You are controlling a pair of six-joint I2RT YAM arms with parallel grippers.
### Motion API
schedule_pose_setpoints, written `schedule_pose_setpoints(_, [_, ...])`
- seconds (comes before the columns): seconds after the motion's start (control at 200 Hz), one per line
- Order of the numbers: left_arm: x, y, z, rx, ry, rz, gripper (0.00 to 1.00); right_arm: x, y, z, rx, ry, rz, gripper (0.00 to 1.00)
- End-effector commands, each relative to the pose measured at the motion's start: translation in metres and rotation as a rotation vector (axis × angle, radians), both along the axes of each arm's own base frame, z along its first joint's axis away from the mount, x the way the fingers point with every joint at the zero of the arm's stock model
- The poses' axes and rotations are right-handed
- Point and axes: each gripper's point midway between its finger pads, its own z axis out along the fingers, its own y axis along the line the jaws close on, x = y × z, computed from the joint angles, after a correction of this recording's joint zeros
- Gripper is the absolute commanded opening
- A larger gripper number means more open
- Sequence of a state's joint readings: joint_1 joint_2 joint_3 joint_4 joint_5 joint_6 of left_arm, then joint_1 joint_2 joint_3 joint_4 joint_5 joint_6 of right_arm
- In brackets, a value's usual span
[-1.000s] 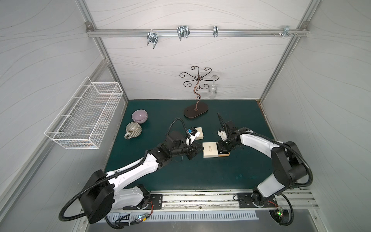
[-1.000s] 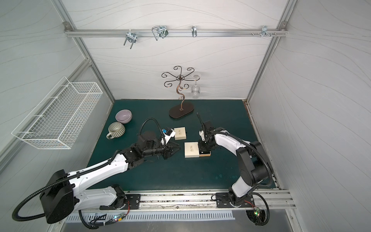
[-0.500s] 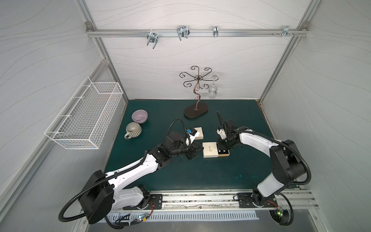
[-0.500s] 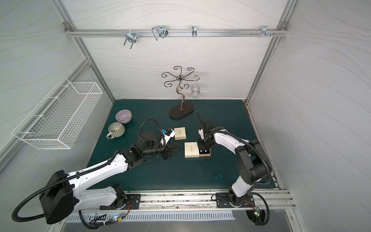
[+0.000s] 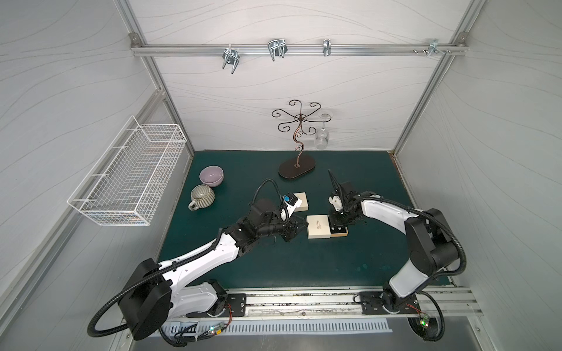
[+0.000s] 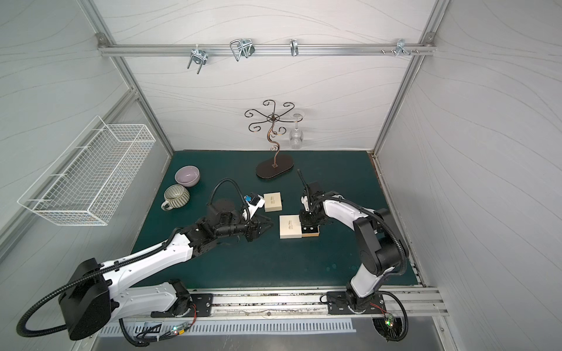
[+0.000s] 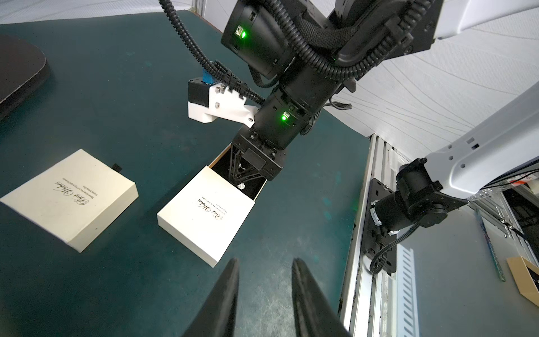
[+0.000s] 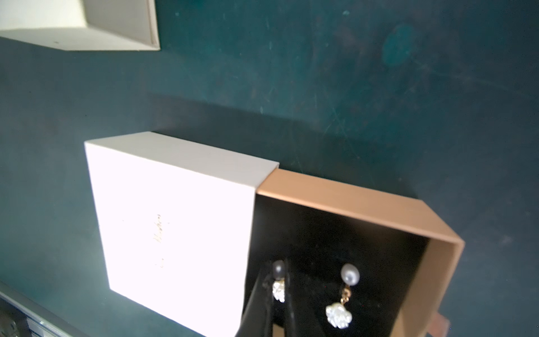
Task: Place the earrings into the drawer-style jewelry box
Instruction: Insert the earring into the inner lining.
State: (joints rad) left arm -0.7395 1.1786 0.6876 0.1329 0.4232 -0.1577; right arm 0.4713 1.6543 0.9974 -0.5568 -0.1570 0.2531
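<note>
**Over the open drawer, almost nothing moved**

Down at the pulled-out drawer point(image 8: 350, 201) of the jewelry box point(image 8: 175, 227), the last second brought hardly any change in the top views. Right gripper point(image 8: 277, 270) stayed pinched shut on a drop earring point(image 8: 278, 291), with the pearl and sparkly cluster showing between its tips, just over the black lining. It hadn't let go yet. The other earring point(image 8: 338, 316) already lay on the lining right beside it. I could only spot those two; any more were out of sight.

Left gripper point(image 7: 265, 267) hadn't budged either. Its jaws were partly apart with nothing in them, parked just beside the closed end of the box's white sleeve, not clearly touching it. The box sat where it had been, near a second box point(image 5: 302, 202) that was shut.

My read: the drop-off was the step in hand, so a release looked like the next thing needed, then whatever earrings were left.
</note>
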Motion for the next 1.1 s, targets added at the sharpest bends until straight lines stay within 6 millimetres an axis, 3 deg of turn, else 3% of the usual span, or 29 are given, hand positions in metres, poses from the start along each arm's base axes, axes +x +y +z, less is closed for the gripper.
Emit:
schedule_pose_setpoints(0.0, [0.001,-0.002,0.02,-0.053,-0.061,-0.013,0.35,0.006,-0.001,-0.002,0.002,-0.001,0.002,0.09])
schedule_pose_setpoints(0.31, [0.001,-0.003,0.022,-0.056,-0.064,-0.019,0.35,0.006,-0.004,-0.003,-0.007,0.015,-0.038,0.18])
schedule_pose_setpoints(0.435, [0.001,-0.003,0.022,-0.054,-0.061,-0.021,0.35,0.008,-0.007,0.008,-0.018,-0.003,-0.061,0.29])
schedule_pose_setpoints(0.525, [0.001,-0.004,0.023,-0.057,-0.063,-0.023,0.35,0.009,-0.01,0.017,-0.022,-0.02,-0.078,0.32])
schedule_pose_setpoints(0.655, [0.002,-0.005,0.023,-0.056,-0.062,-0.025,0.35,0.009,-0.013,0.03,-0.017,-0.053,-0.093,0.31])
schedule_pose_setpoints(0.86, [0.002,-0.006,0.022,-0.059,-0.055,-0.029,0.35,0.01,-0.008,0.033,0.011,-0.064,-0.089,0.18])
schedule_pose_setpoints(1.015, [0.015,-0.005,0.015,-0.032,-0.035,0.034,0.35,0.012,-0.017,0.027,-0.029,-0.068,-0.13,0.16])
schedule_pose_setpoints(1.096, [0.023,-0.005,0.008,0.001,0.003,0.074,0.35,0.014,-0.024,0.032,-0.014,-0.092,-0.174,0.21])
